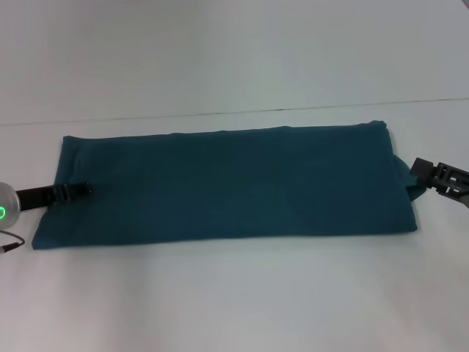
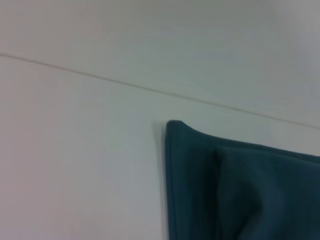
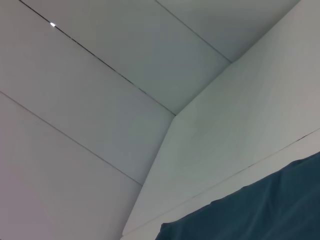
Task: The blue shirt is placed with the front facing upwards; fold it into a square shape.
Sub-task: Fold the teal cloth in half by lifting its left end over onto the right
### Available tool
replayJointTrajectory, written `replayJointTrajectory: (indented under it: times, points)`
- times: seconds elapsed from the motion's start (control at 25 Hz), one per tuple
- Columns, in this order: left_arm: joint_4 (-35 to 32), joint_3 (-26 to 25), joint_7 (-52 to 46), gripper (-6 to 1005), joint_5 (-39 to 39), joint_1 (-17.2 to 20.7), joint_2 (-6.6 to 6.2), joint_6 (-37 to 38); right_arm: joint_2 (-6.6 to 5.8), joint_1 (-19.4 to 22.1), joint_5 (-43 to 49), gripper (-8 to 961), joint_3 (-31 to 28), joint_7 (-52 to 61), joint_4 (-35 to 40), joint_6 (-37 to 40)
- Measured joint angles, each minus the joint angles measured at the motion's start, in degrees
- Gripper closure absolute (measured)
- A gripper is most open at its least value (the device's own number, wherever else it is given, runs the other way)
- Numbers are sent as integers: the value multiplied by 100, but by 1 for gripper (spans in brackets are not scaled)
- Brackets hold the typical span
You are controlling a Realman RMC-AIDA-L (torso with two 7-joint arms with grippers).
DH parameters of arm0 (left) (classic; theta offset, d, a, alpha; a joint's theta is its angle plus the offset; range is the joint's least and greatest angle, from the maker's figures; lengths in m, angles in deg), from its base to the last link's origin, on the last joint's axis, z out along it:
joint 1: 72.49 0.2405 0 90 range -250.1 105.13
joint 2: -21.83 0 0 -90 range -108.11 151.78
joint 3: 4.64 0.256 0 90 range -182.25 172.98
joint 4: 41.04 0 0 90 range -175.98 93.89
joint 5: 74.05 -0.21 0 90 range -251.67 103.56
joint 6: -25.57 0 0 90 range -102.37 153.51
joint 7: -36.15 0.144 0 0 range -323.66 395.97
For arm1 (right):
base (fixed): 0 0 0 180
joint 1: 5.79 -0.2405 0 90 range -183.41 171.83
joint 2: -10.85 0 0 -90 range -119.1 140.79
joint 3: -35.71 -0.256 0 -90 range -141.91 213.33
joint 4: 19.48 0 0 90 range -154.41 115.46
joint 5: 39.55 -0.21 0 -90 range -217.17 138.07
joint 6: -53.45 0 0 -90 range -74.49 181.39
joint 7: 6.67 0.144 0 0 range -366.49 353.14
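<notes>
We see a white surface (image 1: 234, 301) carrying the shirt (image 1: 227, 183), folded into a long plain teal band lying across the middle, no lettering showing. The left hand (image 1: 77, 189) rests low on the band's left end, touching the cloth; we cannot tell how far it is parted. The right hand (image 1: 429, 176) sits at the right end, beside a small protruding flap; its opening is likewise unclear.

Both wrist views cut off most of the blue shirt (image 2: 240, 190).
</notes>
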Motion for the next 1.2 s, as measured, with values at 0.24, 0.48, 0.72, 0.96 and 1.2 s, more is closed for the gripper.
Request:
replayJointTrajectory:
  times: [0.24,0.48,0.72,0.96,1.2]
  points:
    - [29,0,8,110,54,-26,12,166,-6,0,0,323,0,-2,0,0]
    - [6,18,16,123,88,-106,56,523,-9,-1,0,321,0,-10,0,1]
    - [-171,86,53,136,84,-138,197,664,-10,-10,0,321,-9,-19,0,2]
    - [-357,83,141,236,86,-141,311,698,-10,-3,0,325,-27,-22,-10,3]
    - [-436,78,148,522,95,-151,331,715,-10,0,0,326,-27,-21,-34,-2]
